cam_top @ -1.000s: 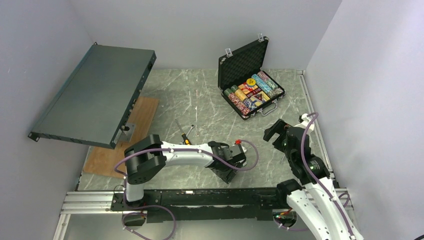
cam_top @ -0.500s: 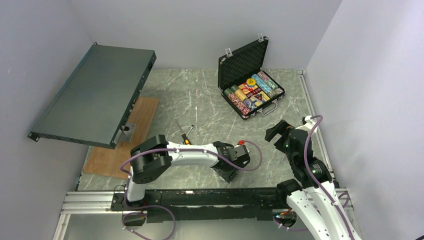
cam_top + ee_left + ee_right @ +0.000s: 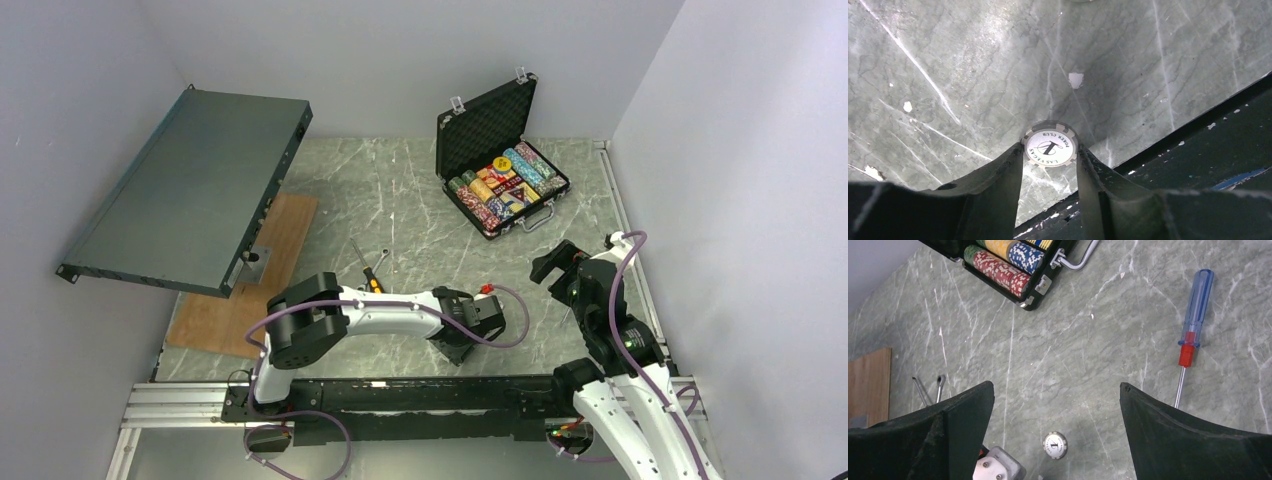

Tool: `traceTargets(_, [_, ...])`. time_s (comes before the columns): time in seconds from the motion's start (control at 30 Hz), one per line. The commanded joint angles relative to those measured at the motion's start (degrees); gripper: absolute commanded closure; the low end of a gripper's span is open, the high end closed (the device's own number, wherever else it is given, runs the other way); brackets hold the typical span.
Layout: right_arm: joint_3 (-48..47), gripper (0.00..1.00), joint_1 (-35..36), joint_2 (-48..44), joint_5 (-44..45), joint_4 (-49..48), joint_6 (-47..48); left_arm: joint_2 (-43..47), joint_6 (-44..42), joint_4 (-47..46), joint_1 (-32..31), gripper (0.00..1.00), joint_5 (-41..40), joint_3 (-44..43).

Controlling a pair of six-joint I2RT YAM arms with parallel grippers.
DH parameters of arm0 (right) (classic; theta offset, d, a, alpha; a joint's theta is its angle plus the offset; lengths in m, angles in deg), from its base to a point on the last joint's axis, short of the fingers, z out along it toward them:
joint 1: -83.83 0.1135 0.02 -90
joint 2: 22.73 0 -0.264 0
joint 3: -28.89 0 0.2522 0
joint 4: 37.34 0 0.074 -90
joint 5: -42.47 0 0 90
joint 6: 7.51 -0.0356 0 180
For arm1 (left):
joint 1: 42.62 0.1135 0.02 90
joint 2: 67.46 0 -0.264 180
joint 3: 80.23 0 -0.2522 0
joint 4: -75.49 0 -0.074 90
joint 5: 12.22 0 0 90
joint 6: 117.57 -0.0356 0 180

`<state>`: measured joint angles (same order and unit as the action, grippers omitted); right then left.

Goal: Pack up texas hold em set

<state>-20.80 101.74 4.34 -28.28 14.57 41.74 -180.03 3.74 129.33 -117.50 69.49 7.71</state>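
Observation:
The black briefcase [image 3: 520, 215] stands open at the back right of the table, lid [image 3: 485, 125] upright, rows of coloured chips [image 3: 505, 185] inside; its front corner with red and blue chips [image 3: 1000, 270] shows in the right wrist view. One white poker chip [image 3: 1049, 143] with a grey rim lies flat on the marble near the front rail. My left gripper [image 3: 1049, 149] has a fingertip pressed against each side of it. From the right wrist another white chip [image 3: 1055, 445] appears low in the frame. My right gripper [image 3: 1055, 387] hangs wide open above the table, holding nothing.
A blue-and-red screwdriver [image 3: 1195, 305] lies right of the right gripper. A yellow-handled screwdriver and a wrench [image 3: 368, 268] lie left of centre. The big dark-grey panel [image 3: 185, 190] leans over a wooden board [image 3: 260, 270] at the left. A black rail [image 3: 1198, 160] borders the near edge.
My left gripper slid a little to the right and its fingers closed in onto the chip. The right arm shifted slightly, then stayed still with its jaws wide.

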Motion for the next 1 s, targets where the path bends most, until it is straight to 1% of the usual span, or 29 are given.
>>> traceTargets(0.0, [0.1, 0.03, -0.1, -0.4, 0.3, -0.3, -0.4, -2.9, 1.5, 0.3, -1.2, 0.57, 0.3, 0.1])
traceTargets(0.1, [-0.3, 0.03, -0.2, -0.2, 0.2, 0.1, -0.5, -1.5, 1.3, -0.4, -1.2, 0.61, -0.6, 1.1])
traceTargets(0.23, [-0.5, 0.03, -0.1, -0.7, 0.3, 0.4, -0.6, 1.2, 0.0, -1.5, -1.1, 0.64, -2.3, 2.2])
traceTargets(0.37, [-0.6, 0.03, -0.1, -1.3, 1.9, 0.6, -1.0, 4.8, -1.6, -0.9, -0.4, 0.66, -3.3, 1.2])
traceTargets(0.43, [-0.8, 0.03, -0.1, -1.2, 3.0, 0.9, -1.2, 7.5, -2.7, -1.5, 0.7, 0.67, -3.1, 1.6])
traceTargets(0.6, [-0.4, 0.03, -0.1, -1.2, 5.1, 1.2, -2.2, 13.9, -4.2, -2.4, 5.8, 0.67, -0.1, 3.0])
traceTargets(0.8, [0.1, 0.04, -0.2, 2.0, 1.9, -0.4, -1.6, 23.3, -4.7, -5.7, 13.4, 0.66, 8.7, 6.8])
traceTargets(0.87, [1.6, 0.04, -0.2, 3.3, -3.0, -3.6, 0.5, 26.2, -3.9, -7.3, 17.0, 0.66, 13.5, 8.1])
traceTargets(0.97, [5.0, 0.04, -0.2, 6.4, -15.2, -10.7, 4.3, 29.8, -1.3, -9.5, 22.4, 0.66, 22.0, 9.0])
